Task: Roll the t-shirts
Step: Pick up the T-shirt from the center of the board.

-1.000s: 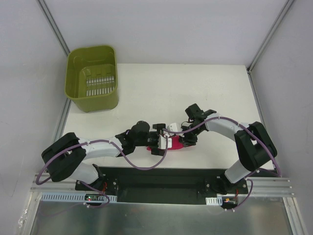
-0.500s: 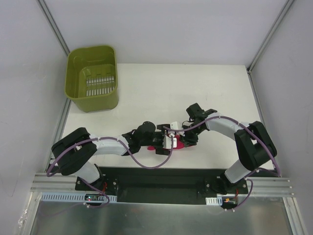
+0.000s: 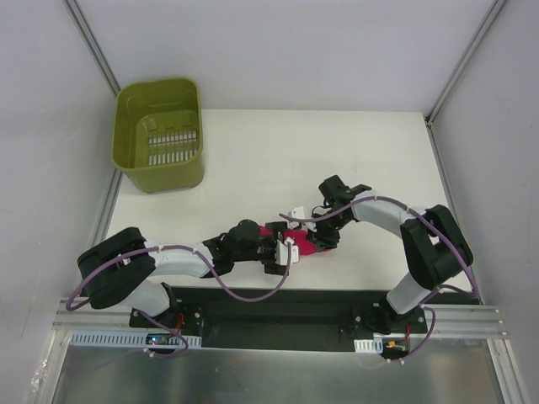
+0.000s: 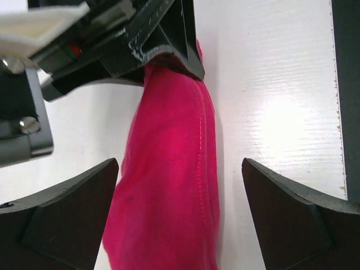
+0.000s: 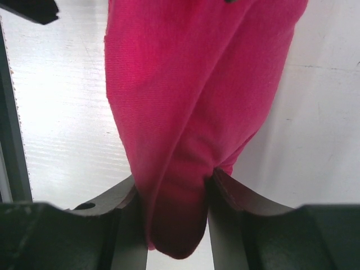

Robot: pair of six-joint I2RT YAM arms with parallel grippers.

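Rolling step, frame centre: right gripper pinches shirt end. Left gripper gapes wide astride it, holding nothing. Next, probably: left clamps, tightens roll.

Plain magenta-red t-shirt, rolled into a narrow bundle

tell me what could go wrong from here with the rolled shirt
1. The right hand pinches only one end of the shirt, so a pull could loosen the roll.
2. The left hand stands open astride the shirt without touching it. Closing off-centre might catch only an outer fold.
3. The two hands sit very close together, so a small move could knock them into each other.
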